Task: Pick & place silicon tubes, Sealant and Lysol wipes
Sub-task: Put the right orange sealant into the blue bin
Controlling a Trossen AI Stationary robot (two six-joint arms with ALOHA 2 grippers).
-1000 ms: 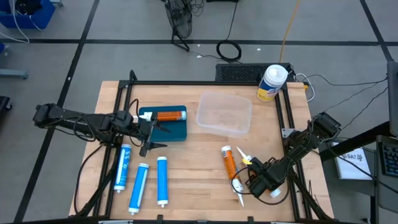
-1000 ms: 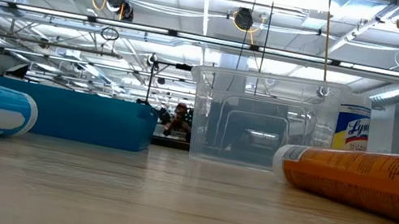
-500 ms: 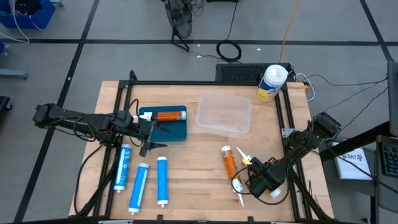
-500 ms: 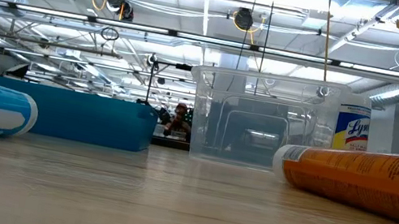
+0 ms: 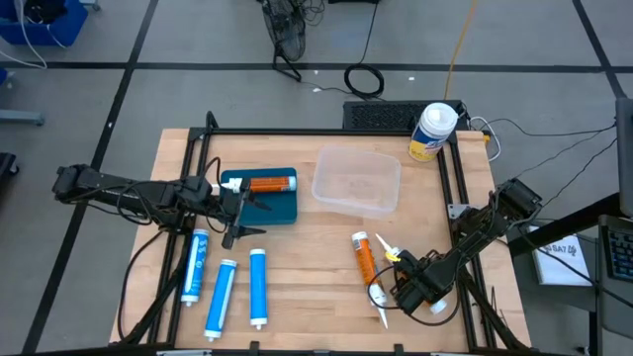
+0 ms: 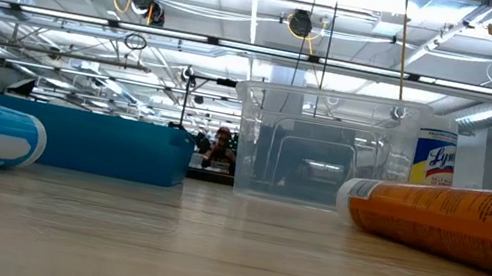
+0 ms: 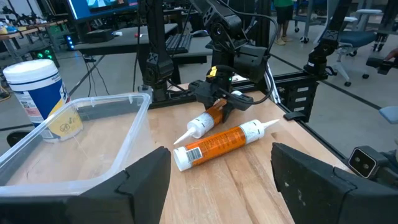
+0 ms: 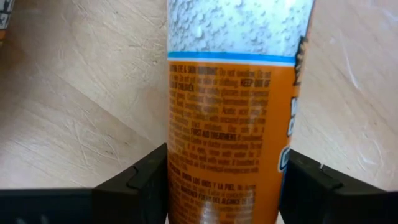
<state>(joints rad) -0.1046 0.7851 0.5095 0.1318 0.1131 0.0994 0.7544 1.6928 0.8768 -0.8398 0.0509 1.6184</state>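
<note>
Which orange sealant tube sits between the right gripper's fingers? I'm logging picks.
The orange sealant tube nearest the table's right edge; the right gripper straddles it. The others lie free.

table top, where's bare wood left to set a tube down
Free: the strip between the clear bin and the orange tube, and the near middle between the blue tubes and that tube. Crowded: the near right corner, where the right gripper straddles another orange tube, and around the blue tray under the left gripper.
</note>
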